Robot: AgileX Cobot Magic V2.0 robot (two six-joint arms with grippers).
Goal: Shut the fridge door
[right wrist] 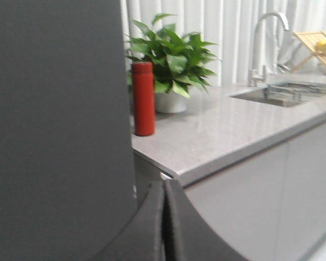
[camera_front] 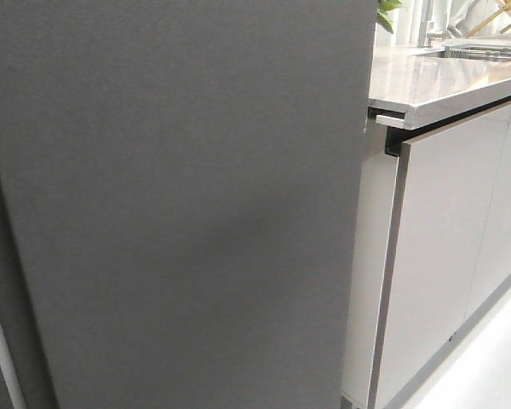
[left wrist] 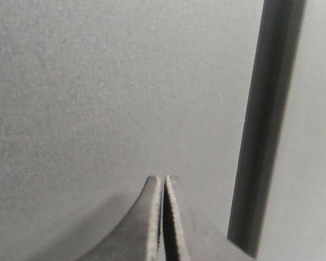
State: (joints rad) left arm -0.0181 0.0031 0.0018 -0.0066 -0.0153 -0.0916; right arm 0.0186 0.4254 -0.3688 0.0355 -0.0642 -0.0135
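My left claw (left wrist: 163, 182), fingers pressed together for a flat push, faces fridge door (left wrist: 108, 98) filling frame's left; right claw (right wrist: 164, 187) likewise together.

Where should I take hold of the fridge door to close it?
Nowhere to pinch: the fridge door is a flat, handleless slab. Press on its broad front face, from the front, with the shut left gripper that already faces the panel.
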